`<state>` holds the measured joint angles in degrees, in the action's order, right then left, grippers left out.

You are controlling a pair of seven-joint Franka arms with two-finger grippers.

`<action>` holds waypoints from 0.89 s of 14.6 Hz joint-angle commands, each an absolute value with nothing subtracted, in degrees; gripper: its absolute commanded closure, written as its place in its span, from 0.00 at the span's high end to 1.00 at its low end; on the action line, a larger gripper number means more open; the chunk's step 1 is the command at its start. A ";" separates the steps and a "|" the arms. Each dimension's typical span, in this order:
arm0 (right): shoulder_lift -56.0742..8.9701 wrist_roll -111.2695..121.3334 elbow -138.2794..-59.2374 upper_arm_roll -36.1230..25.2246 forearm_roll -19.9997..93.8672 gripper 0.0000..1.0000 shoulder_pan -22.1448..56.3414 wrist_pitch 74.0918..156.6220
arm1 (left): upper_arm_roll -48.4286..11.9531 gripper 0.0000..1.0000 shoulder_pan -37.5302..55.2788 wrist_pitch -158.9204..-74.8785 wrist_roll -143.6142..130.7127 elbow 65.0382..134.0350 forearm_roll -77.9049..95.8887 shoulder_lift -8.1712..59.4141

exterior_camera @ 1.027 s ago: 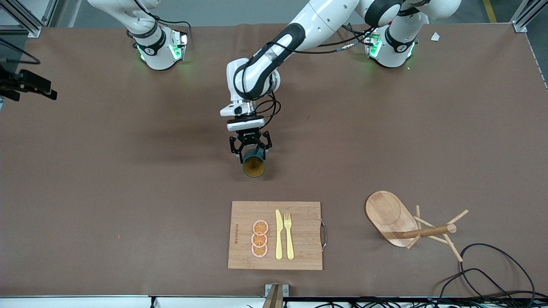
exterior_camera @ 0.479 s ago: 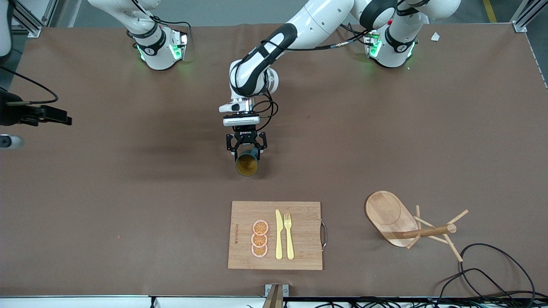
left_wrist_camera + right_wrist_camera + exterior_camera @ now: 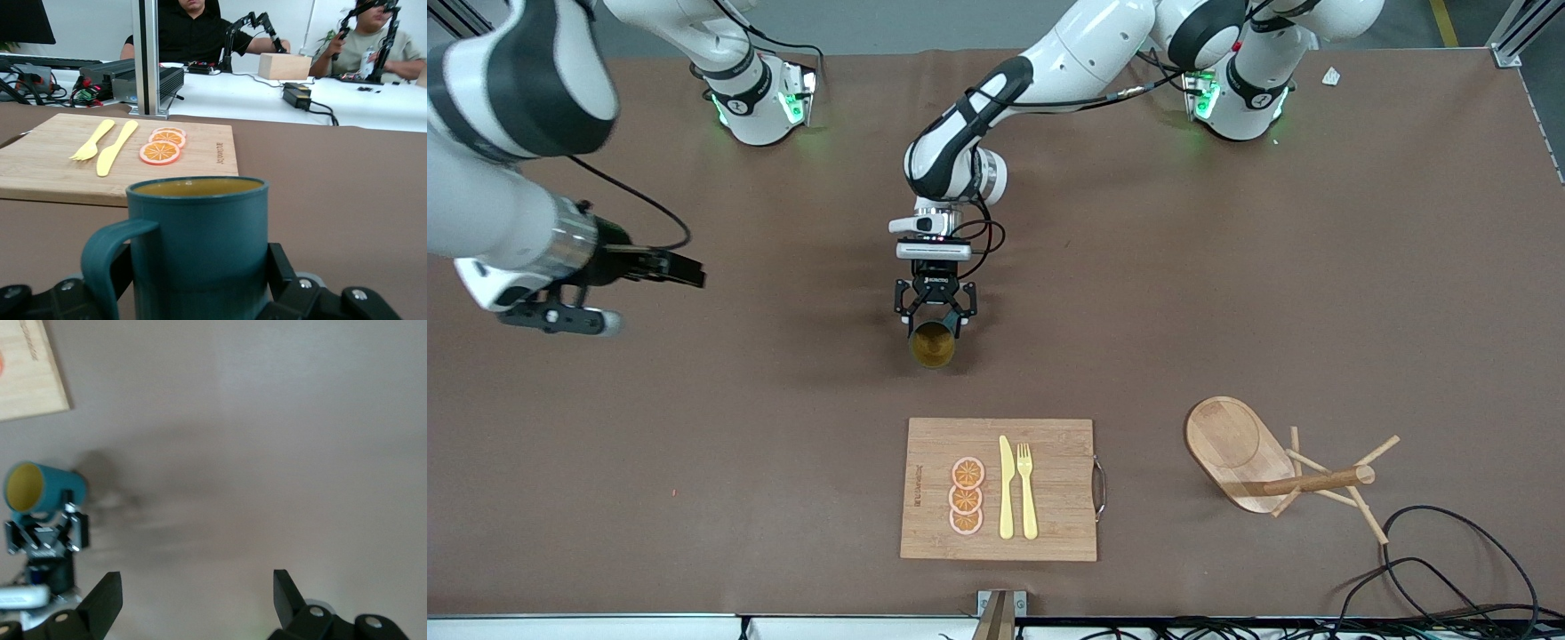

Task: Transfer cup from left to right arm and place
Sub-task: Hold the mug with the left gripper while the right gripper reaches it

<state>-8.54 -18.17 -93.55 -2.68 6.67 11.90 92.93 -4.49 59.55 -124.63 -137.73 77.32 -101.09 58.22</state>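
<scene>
Left gripper (image 3: pixel 935 313): up over the bare middle of the table (image 3: pixel 1227 293), clamped tight on the cup, one finger on each side of the body.
Cup (image 3: pixel 932 344): in the left gripper's grip, off the tabletop, roughly upright with the mouth facing up, so the yellow inside shows. Teal outside, and the loop handle (image 3: pixel 107 257) sticks out to one side in the left wrist view.
Right gripper (image 3: pixel 671 267): hanging over the right arm's end of the table, well apart from the cup, jaws spread wide and nothing between them. Its two fingertips (image 3: pixel 107 597) frame bare tabletop in the right wrist view.
Board (image 3: pixel 1049 489): flat on the table, nearer to the front camera than the cup.
Orange slices (image 3: pixel 967 496): three in a row on the board, overlapping.
Knife (image 3: pixel 1006 487): yellow, on the board just beside the slices.
Fork (image 3: pixel 1027 489): yellow, right alongside the knife.
Wooden rack (image 3: pixel 1303 480): standing upright toward the left arm's end, oval base flat on the table, pegs splayed out.
Cables (image 3: pixel 1449 569): looping on the table near the rack.
</scene>
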 commanded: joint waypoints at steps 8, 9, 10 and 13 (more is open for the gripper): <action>-14.67 -27.51 -98.88 -3.16 10.99 1.00 25.83 111.16 | -3.87 1.00 62.93 -123.40 -139.57 76.64 -106.17 60.91; -15.55 -27.51 -98.88 -3.16 10.99 1.00 26.62 112.49 | -4.04 1.00 63.19 -121.31 -139.66 76.73 -105.74 60.82; -16.51 -27.51 -98.79 -3.16 11.07 1.00 27.07 113.54 | -4.57 1.00 63.28 -119.64 -139.66 76.90 -104.95 60.56; -19.59 -27.33 -98.79 -3.16 11.16 1.00 29.35 117.14 | -6.06 1.00 65.65 -115.41 -140.54 79.01 -98.90 59.77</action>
<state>-17.93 -27.00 -98.71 -2.59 9.98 27.73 115.06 -5.88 63.90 -118.40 -139.54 77.95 -102.01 60.43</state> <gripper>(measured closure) 0.000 0.000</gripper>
